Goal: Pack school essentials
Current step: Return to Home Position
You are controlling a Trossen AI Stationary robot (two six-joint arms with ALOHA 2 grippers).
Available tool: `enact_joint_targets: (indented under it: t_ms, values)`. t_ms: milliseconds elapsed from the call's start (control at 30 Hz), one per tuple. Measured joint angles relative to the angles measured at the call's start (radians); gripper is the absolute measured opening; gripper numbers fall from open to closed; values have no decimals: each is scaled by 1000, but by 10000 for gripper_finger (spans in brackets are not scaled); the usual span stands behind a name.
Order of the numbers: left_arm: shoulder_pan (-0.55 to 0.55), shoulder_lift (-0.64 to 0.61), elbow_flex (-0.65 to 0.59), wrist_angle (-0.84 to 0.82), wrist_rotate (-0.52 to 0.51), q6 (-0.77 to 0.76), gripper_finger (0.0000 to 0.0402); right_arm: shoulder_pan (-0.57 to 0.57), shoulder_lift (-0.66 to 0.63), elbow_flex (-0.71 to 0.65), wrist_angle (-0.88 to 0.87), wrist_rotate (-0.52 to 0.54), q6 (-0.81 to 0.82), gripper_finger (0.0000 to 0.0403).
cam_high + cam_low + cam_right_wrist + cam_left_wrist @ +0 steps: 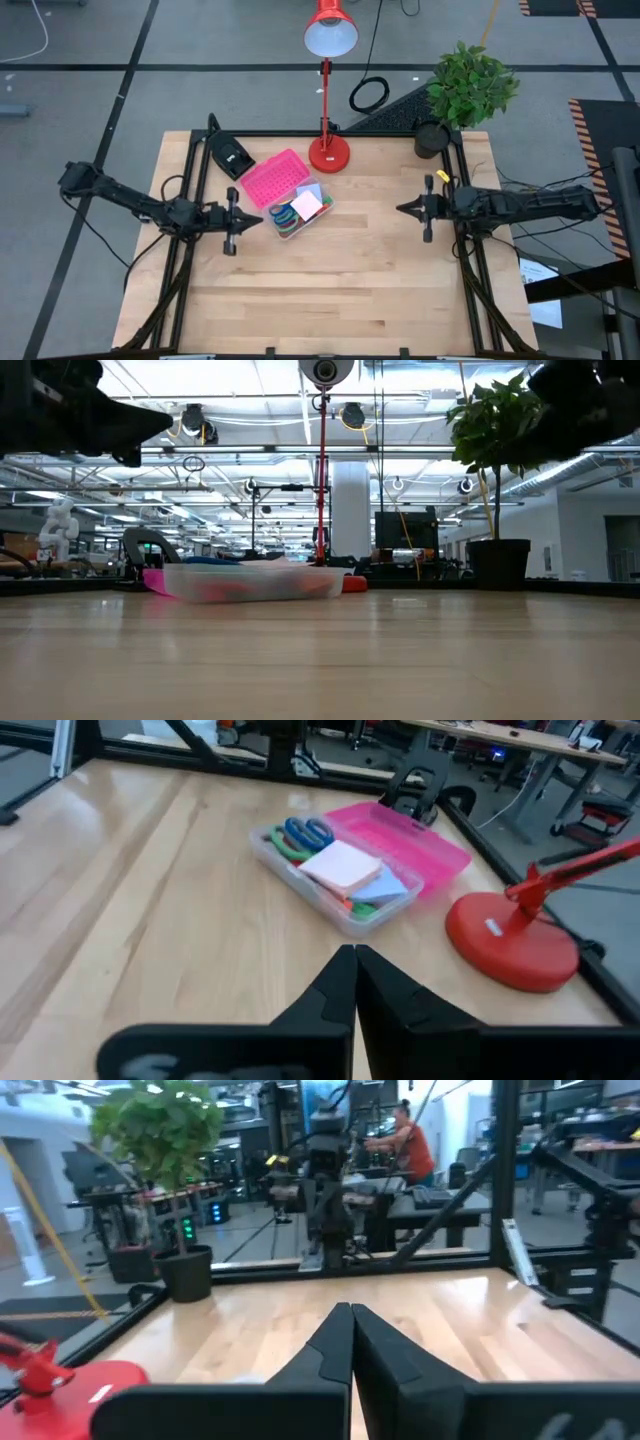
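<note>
A clear plastic box (297, 212) lies on the table left of centre, its pink lid (272, 178) open and lying flat beside it. Inside lie the school essentials: blue and green scissors (305, 835), a pink sticky-note pad (340, 866), a blue pad (385, 888) and small bits. My left gripper (262, 218) hovers shut just left of the box, above the table. My right gripper (399, 208) hovers shut right of centre, pointing toward the box, holding nothing.
A red desk lamp (328, 152) stands on its round base behind the box. A black wedge-shaped device (228, 154) sits at the far left. A potted plant (462, 92) stands at the far right corner. Bare wood lies across the near half of the table.
</note>
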Motion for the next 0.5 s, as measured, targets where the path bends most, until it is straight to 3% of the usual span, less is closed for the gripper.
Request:
enact_joint_targets:
  t_ms: [167, 500]
  values:
    - [5, -23, 0, -20, 59, 9, 10, 0, -70, -108, 61, -5, 22, 0]
    - [5, -27, 0, -47, 61, 17, 12, 22, -252, -223, 131, 17, 24, 0]
